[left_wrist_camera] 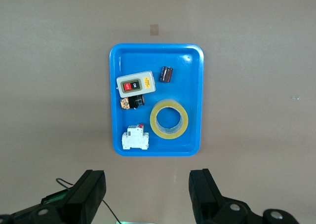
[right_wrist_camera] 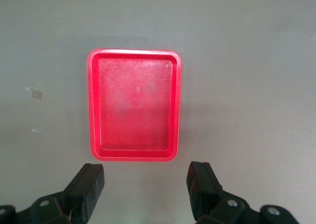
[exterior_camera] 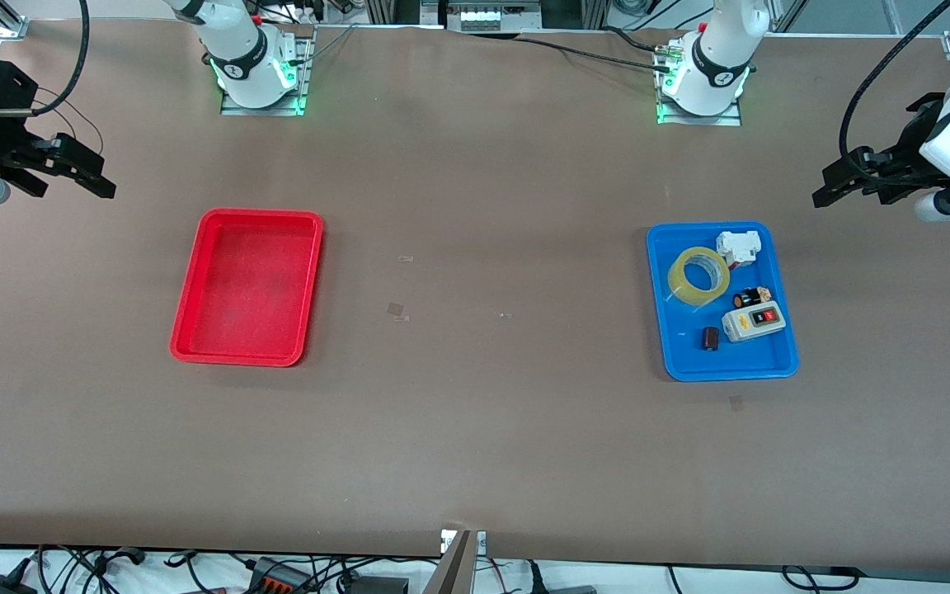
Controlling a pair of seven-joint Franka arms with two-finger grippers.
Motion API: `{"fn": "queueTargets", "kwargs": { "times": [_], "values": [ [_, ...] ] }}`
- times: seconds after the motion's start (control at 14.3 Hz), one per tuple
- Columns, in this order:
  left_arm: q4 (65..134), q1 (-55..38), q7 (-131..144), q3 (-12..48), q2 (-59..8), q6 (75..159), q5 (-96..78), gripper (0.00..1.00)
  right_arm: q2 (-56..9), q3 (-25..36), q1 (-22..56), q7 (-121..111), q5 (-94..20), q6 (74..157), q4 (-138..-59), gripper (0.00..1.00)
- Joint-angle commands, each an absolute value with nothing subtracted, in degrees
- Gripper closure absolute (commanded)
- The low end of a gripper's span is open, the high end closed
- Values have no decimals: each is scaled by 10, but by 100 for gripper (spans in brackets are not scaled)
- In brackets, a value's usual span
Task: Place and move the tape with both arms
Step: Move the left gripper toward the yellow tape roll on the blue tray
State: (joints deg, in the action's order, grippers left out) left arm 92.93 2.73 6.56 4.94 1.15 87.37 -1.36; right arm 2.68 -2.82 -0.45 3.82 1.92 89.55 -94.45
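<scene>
The tape (exterior_camera: pixel 680 285), a yellowish translucent ring, lies flat in the blue tray (exterior_camera: pixel 689 355) toward the left arm's end of the table. It also shows in the left wrist view (left_wrist_camera: pixel 154 119), in the tray (left_wrist_camera: pixel 187 76). My left gripper (exterior_camera: pixel 828 188) hangs open and empty over bare table at that end, apart from the tray; its own view (left_wrist_camera: pixel 147 189) shows the fingers wide apart. My right gripper (exterior_camera: pixel 71 183) hangs open and empty over bare table at the right arm's end, also seen in its own view (right_wrist_camera: pixel 145 184).
An empty red tray (exterior_camera: pixel 248 285) lies toward the right arm's end and shows in the right wrist view (right_wrist_camera: pixel 134 105). The blue tray also holds a white-grey switch box (exterior_camera: pixel 754 322), a white breaker (exterior_camera: pixel 738 246), a small dark cylinder (exterior_camera: pixel 711 338) and a black-orange part (exterior_camera: pixel 753 296).
</scene>
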Motion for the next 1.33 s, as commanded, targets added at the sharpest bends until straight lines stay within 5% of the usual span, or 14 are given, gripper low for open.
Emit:
{"fn": "queueTargets", "kwargs": {
  "times": [0.0, 0.77, 1.26],
  "values": [
    [925, 30, 63, 53, 15, 873, -15, 0, 32, -29, -5, 45, 24, 896, -944, 2],
    [912, 29, 65, 52, -10, 869, -16, 0, 29, -28, -9, 36, 25, 895, -940, 1],
    [960, 76, 67, 47, -60, 873, -40, 0, 30, -28, -8, 41, 25, 894, -940, 1]
  ]
}}
